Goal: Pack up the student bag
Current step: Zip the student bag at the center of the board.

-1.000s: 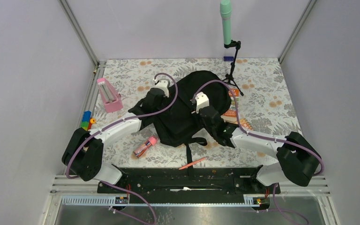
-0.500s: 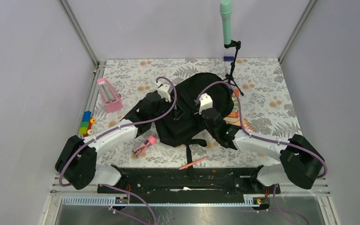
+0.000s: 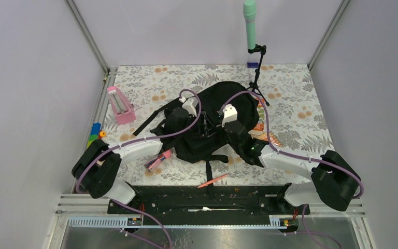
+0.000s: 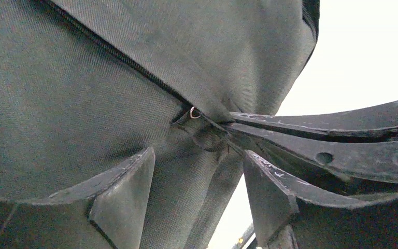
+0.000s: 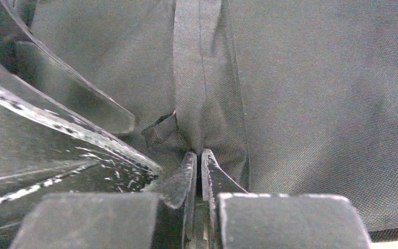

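Note:
The student bag [image 3: 223, 98], black and soft, lies in the middle of the floral table. Both grippers meet over its middle. My left gripper [image 3: 203, 124] is open; in the left wrist view its fingers [image 4: 122, 199] straddle the bag's fabric [image 4: 62, 93] just below a zipper pull ring [image 4: 194, 112], gripping nothing. My right gripper [image 3: 215, 128] is shut on a fold of the bag's fabric. In the right wrist view the right gripper [image 5: 199, 165] pinches a fabric strip [image 5: 204, 78], with the left gripper's fingers [image 5: 67, 93] close beside it.
A pink metronome-shaped thing [image 3: 119, 105] and coloured blocks [image 3: 95, 136] sit at the left. A pink case [image 3: 158, 161] and an orange pen [image 3: 212, 180] lie near the bag's front. Books [image 3: 263, 132] show under its right side. A tripod [image 3: 257, 78] with a green cylinder [image 3: 249, 18] stands behind.
My left gripper has opened and moved right across the bag toward the right gripper. A bag strap now lies stretched out to the left. The right gripper stays shut, shifted slightly.

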Available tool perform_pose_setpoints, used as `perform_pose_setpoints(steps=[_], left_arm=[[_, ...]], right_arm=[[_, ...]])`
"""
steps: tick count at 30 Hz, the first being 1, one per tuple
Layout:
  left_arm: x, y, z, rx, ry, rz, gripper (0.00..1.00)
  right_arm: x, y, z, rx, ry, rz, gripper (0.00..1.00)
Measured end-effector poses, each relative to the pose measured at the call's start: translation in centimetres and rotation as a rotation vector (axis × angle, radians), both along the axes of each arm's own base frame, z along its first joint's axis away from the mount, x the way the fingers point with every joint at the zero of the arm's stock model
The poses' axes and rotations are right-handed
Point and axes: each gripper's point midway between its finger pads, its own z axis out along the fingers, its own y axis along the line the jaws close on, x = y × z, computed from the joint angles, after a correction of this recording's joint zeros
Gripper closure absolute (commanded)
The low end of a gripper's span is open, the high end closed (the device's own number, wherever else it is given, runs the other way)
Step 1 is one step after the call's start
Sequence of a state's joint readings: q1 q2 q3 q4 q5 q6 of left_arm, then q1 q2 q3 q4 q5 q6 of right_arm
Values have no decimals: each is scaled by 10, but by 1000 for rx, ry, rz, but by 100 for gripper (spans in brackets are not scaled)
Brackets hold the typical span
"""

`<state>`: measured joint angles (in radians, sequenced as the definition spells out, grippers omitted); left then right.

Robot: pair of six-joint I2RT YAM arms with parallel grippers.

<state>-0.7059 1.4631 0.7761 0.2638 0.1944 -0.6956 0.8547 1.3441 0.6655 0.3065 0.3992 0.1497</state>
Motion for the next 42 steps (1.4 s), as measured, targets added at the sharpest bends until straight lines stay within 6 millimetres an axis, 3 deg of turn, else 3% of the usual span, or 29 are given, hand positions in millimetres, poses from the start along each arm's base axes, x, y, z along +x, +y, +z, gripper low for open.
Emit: perform_pose_setpoints(steps=[10, 16, 20, 21, 32, 42], left_arm=[[2, -5, -13, 1, 53, 34, 40], [10, -6, -9, -13, 42, 67, 64], [16, -10, -8, -19, 35, 72, 98], [17, -11, -8, -17, 32, 73, 100], [28, 1, -17, 57, 0, 120, 100], [44, 11, -10, 51, -7, 159, 100]], right_arm=[[-2, -2, 2, 8, -1, -2, 100], [-2, -2, 2, 8, -2, -2, 100], [-2, -2, 2, 8, -2, -2, 100], [-2, -2, 2, 8, -2, -2, 100], [-5, -4, -1, 15, 5, -7, 100], [-6, -3, 2, 44, 1, -5, 100]])
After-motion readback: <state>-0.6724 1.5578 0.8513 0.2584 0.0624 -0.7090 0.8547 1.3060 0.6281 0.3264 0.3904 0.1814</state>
